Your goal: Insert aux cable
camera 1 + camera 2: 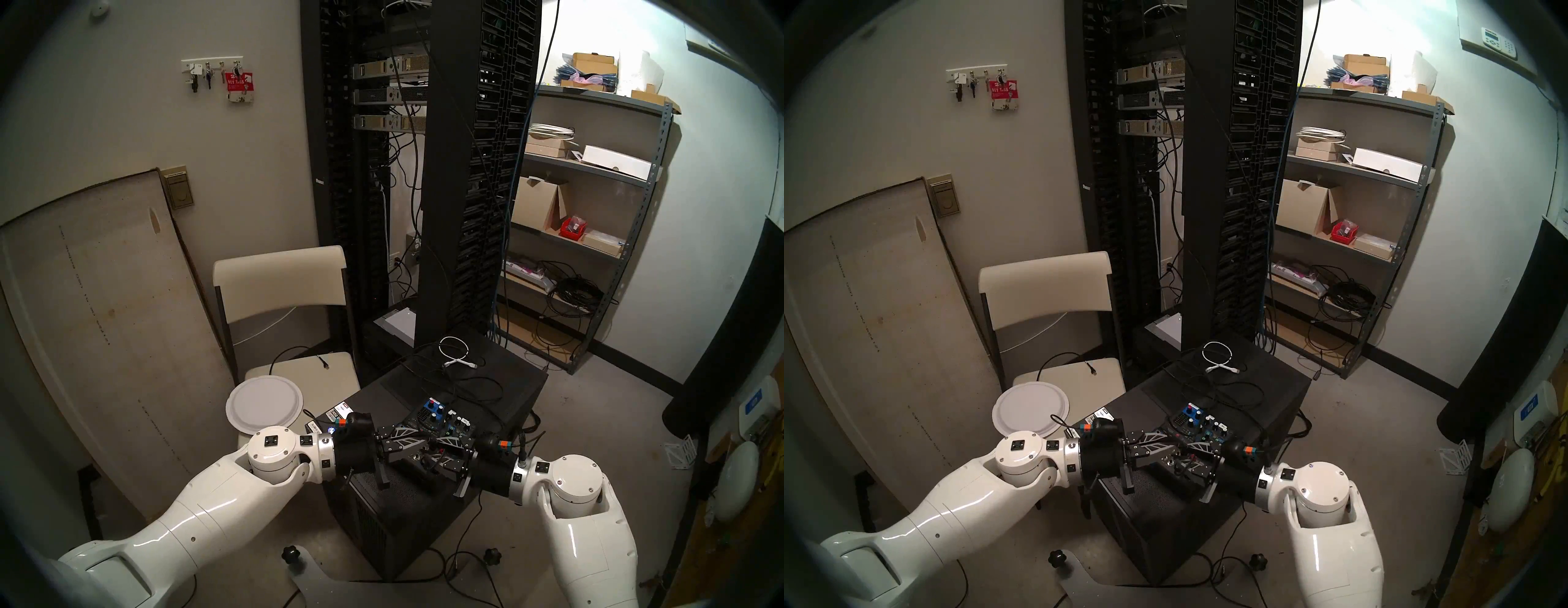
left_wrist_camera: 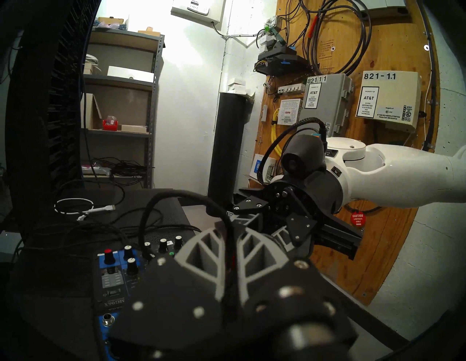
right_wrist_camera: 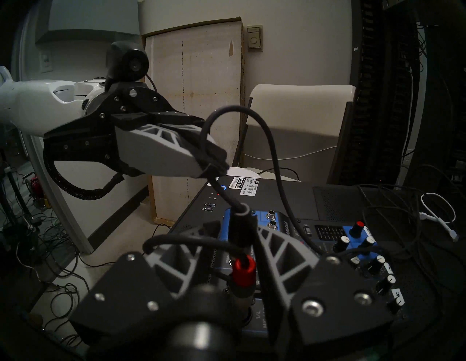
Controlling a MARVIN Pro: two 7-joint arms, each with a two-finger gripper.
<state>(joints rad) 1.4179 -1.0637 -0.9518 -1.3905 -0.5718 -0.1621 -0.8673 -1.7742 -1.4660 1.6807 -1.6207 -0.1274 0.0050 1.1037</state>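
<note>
- the mixer sits on the black box that serves as the surface. both arms meet above it, at 6 o'clock from the white cable.
- the left tool is closed tight, pinching the aux cable a short way behind its plug. from the pinch the cable runs down toward 5 o'clock in the right wrist view, into the plug.
- the dark plug stands tilted between the fingers of the right tool, above the near end of the mixer. the right tool is part open around it. i cannot tell whether its pads press on the plug or only stand beside it.
- the plug's tip is hidden behind the red-collared plug, which is already seated in a mixer socket at 6 o'clock from the dark plug.
- the rest of the aux cable arches up from the left tool and falls at 4 o'clock, across the mixer's knobs.

progress, as a judgement: pick-up is done and the plug has been brought to the mixer. it looks raised off the panel, so insertion is likely not made. left: line the tip up with a free socket, push it home, let go.
</note>
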